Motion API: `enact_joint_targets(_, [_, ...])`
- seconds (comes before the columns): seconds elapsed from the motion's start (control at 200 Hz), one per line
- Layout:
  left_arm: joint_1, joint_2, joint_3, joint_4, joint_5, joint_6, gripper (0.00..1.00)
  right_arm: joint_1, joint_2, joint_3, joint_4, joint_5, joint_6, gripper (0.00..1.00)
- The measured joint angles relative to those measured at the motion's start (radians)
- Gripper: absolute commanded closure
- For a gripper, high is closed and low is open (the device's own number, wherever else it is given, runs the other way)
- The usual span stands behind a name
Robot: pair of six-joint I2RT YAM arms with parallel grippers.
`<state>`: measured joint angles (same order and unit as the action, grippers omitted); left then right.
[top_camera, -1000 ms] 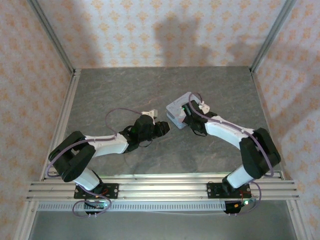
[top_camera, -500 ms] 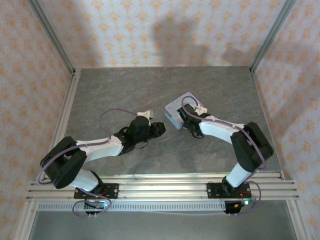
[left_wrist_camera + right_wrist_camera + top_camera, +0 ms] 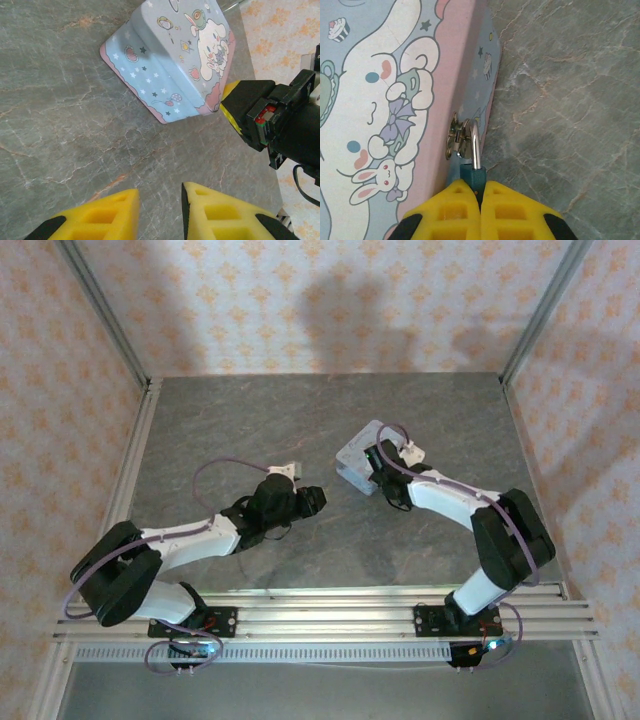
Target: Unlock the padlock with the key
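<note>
The padlock is hanging from the metal hasp on the pink-edged side wall of the tin. Its thin shackle is running up through the hasp loop, and its blue body is pointing away from the tin along that wall.

Compared with a second ago, the tin is sitting a little farther from the arm bases and is turned somewhat. The padlock is staying with it, on the tin's near-right side.

The right gripper is clamping the padlock's body. Its two yellow fingers are pressing together over the lower part of the body. The top of the blue body and the shackle are showing beyond the fingertips, right against the tin's wall.

The left gripper is now lying farther back from the tin than a second ago. It is facing the tin's starred side wall from the left without touching it, and it is hovering over the grey table. Its fingers are standing slightly apart, with bare table showing through the gap. From this wrist's view the tin's cartoon lid is tilting toward the right gripper, which is meeting the tin's near-right corner.
</note>
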<state>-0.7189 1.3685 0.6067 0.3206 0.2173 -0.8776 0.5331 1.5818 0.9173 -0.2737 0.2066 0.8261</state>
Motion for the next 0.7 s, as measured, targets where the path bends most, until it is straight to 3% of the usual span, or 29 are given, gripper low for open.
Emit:
enact_joint_targets(0.32, [0.000,-0.105,0.000,-0.094,-0.047,0.042,0.70,-0.094,0.061,-0.030,0.085,-0.119,-0.016,1.00])
enact_joint_targets(0.701, [0.002,-0.230,-0.045,-0.158,-0.123,0.079,0.67,-0.212,0.023,-0.080,0.148,-0.271,-0.118,1.00])
